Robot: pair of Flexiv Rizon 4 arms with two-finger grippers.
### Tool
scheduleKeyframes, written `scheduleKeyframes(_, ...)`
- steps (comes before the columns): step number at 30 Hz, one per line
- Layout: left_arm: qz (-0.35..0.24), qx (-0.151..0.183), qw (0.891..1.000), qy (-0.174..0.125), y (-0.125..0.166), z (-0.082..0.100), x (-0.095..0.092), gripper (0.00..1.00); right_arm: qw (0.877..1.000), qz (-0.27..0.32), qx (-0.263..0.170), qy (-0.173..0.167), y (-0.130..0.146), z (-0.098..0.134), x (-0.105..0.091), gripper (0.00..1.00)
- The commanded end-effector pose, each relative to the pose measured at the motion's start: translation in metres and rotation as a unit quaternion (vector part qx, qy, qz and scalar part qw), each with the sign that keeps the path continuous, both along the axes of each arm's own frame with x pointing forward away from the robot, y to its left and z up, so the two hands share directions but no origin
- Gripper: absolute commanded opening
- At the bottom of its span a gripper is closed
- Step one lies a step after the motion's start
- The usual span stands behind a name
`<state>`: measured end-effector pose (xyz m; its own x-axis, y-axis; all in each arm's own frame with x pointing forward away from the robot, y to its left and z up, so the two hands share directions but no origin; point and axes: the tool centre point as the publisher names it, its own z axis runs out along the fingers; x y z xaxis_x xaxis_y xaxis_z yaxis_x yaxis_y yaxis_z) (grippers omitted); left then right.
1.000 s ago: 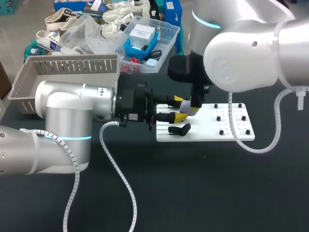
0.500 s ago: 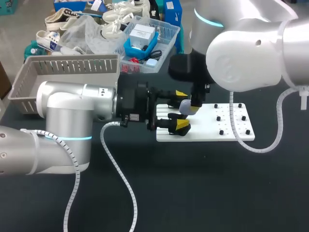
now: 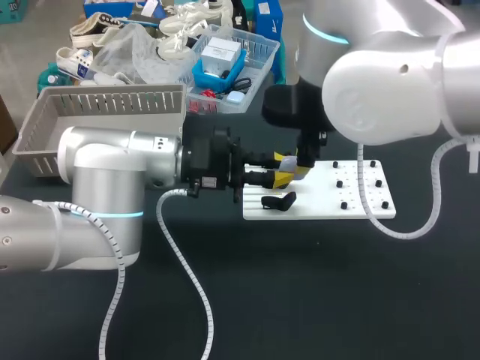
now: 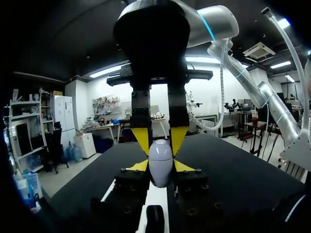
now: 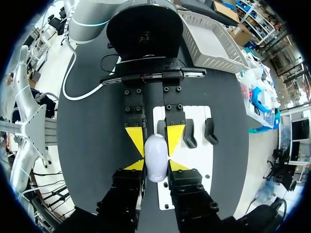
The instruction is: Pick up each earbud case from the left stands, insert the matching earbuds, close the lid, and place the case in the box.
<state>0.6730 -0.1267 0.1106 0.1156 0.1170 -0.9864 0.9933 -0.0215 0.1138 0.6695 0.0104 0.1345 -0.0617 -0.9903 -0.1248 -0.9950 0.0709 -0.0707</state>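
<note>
A white egg-shaped earbud case point(image 4: 160, 162) hangs above the near-left part of the white stand board point(image 3: 352, 208). In the right wrist view the case point(image 5: 156, 158) sits between my right gripper's point(image 5: 155, 166) yellow tips, which press it from both sides. My left gripper point(image 5: 155, 140) comes in from the opposite side, and its tips touch the case's far half on both flanks. In the head view the two grippers meet over the board: left gripper point(image 3: 281, 177), right gripper point(image 3: 301, 166). The case's lid looks shut. No earbuds show.
Black curved stands point(image 5: 188, 133) lie on the board beside the grippers, with small black pegs point(image 3: 343, 204) toward its right end. A grey slatted basket point(image 3: 97, 105) stands at the back left, a clear bin of oddments point(image 3: 232, 60) behind the grippers.
My left gripper spread its fingers wide around the case, then drew them in onto it. My right gripper kept its hold and barely moved.
</note>
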Motion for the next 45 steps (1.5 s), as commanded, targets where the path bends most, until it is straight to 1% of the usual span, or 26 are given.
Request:
scheduleKeyframes(1, -0.003, -0.001, 1.000, 0.000, -0.001, -0.001, 0.001, 0.00, 1.000, -0.001, 0.002, -0.004, -0.001, -0.001, -0.003, 0.00)
scheduleKeyframes(5, -0.008, -0.003, 1.000, 0.001, -0.001, 0.000, 0.000, 0.00, 1.000, -0.003, -0.001, -0.003, 0.000, 0.000, -0.004, 0.00)
scheduleKeyframes(6, -0.008, -0.003, 1.000, 0.001, -0.001, 0.000, -0.001, 0.00, 1.000, -0.004, -0.001, -0.002, 0.001, 0.000, -0.004, 0.31)
scheduleKeyframes(7, -0.008, -0.004, 1.000, 0.001, -0.001, 0.000, -0.001, 0.00, 1.000, -0.005, -0.001, -0.001, 0.001, 0.000, -0.004, 0.45)
scheduleKeyframes(9, -0.008, -0.004, 1.000, 0.001, 0.000, 0.000, -0.001, 0.00, 1.000, -0.005, -0.002, -0.001, 0.001, 0.000, -0.004, 0.66)
scheduleKeyframes(10, -0.008, -0.005, 1.000, 0.001, 0.000, 0.001, -0.001, 0.00, 1.000, -0.005, -0.002, -0.001, 0.001, 0.001, -0.004, 0.86)
scheduleKeyframes(12, -0.008, -0.006, 1.000, 0.000, 0.001, 0.001, -0.002, 0.00, 1.000, -0.006, -0.002, -0.001, 0.001, 0.001, -0.005, 1.00)
scheduleKeyframes(20, -0.006, -0.003, 1.000, -0.004, 0.012, 0.004, -0.003, 0.00, 1.000, -0.018, -0.004, -0.003, -0.002, 0.003, -0.006, 1.00)
scheduleKeyframes(27, 0.012, 0.007, 1.000, -0.010, 0.031, 0.008, 0.000, 0.00, 0.999, -0.031, -0.002, -0.005, -0.006, 0.004, -0.006, 1.00)
scheduleKeyframes(29, 0.022, 0.010, 1.000, -0.008, 0.037, 0.008, 0.001, 0.00, 0.999, -0.033, -0.001, -0.005, -0.007, 0.003, -0.006, 1.00)
scheduleKeyframes(38, 0.072, 0.019, 0.997, -0.009, 0.071, 0.015, 0.015, 0.00, 0.999, -0.041, 0.002, -0.005, -0.009, 0.002, -0.006, 1.00)
scheduleKeyframes(45, 0.122, 0.029, 0.992, -0.010, 0.105, 0.021, 0.030, 0.00, 0.996, -0.084, 0.011, -0.013, -0.017, 0.000, -0.002, 1.00)
